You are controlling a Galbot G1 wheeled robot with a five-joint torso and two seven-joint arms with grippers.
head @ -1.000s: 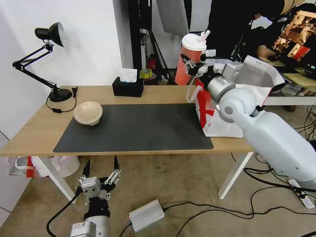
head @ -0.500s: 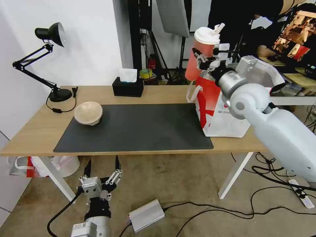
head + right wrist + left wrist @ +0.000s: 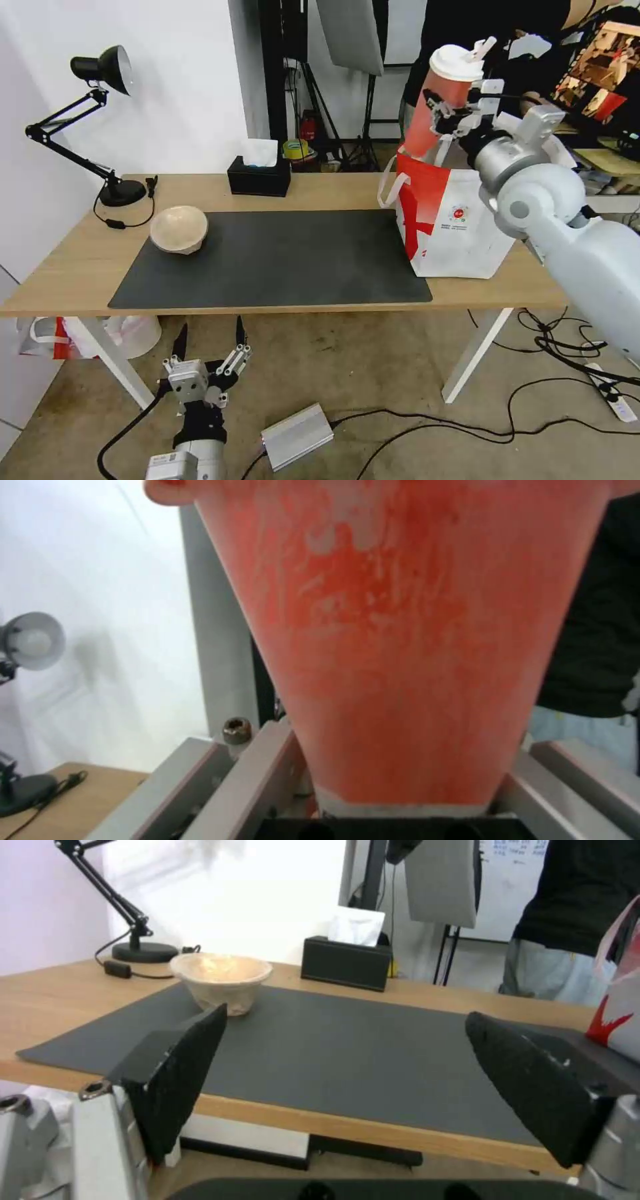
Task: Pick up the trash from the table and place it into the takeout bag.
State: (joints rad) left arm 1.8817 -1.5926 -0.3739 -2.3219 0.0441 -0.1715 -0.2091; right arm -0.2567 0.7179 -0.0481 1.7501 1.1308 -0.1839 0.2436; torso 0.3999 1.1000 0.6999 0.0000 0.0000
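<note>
Right tool (image 3: 448, 113) grips red cup (image 3: 437, 107) above takeout bag (image 3: 453, 223); handles (image 3: 387, 187) nearby.

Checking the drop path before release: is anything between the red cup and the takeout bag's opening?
Nothing visible blocks it. The right end effector holds the red cup tilted just above the takeout bag, with its white loop handles at the sides.

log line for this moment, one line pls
right gripper: shut on red cup, above takeout bag | left gripper: open, parked in front of table | beige bowl: on mat edge
</note>
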